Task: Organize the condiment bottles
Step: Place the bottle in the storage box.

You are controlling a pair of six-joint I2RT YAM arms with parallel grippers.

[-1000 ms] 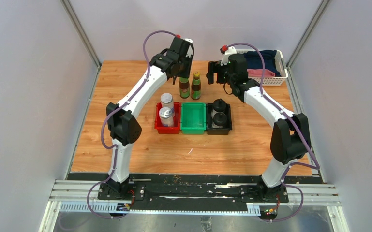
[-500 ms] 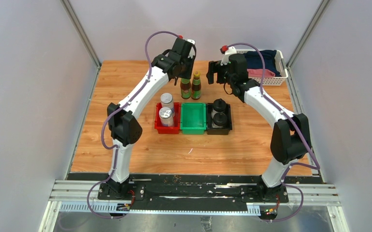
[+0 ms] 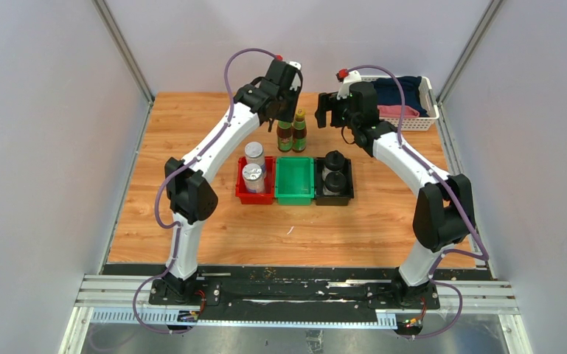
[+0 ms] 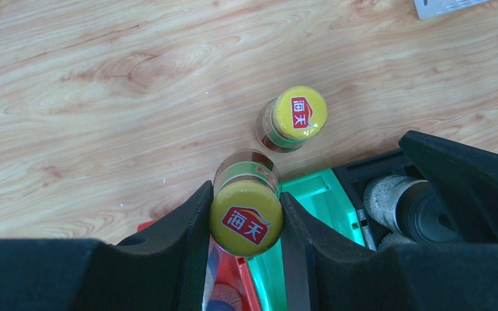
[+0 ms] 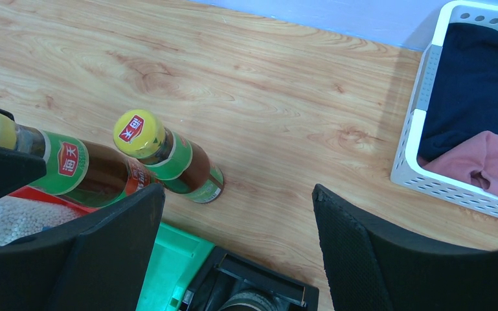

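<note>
My left gripper (image 3: pixel 284 112) is shut on the yellow cap of a brown bottle (image 4: pixel 246 218) just behind the bins; I cannot tell whether the bottle rests on the table. The held bottle (image 3: pixel 284 135) is close beside the second brown bottle (image 3: pixel 299 131), which stands on the table (image 4: pixel 296 116). Both show in the right wrist view: the held one (image 5: pixel 84 172) and the standing one (image 5: pixel 168 155). My right gripper (image 5: pixel 237 191) is open and empty, just right of them (image 3: pixel 332 110). Two silver-lidded jars (image 3: pixel 254 166) sit in the red bin (image 3: pixel 240 193). Two black-capped bottles (image 3: pixel 333 169) sit in the black bin (image 3: pixel 333 199).
A green bin (image 3: pixel 294 183) with nothing in it stands between the red and black bins. A white basket (image 3: pixel 413 122) with dark and pink cloth is at the back right corner, also in the right wrist view (image 5: pixel 414 129). Grey walls enclose the table.
My left gripper has shifted a little to the right with the brown bottle, bringing it closer to the second brown bottle. The right arm has not moved.
</note>
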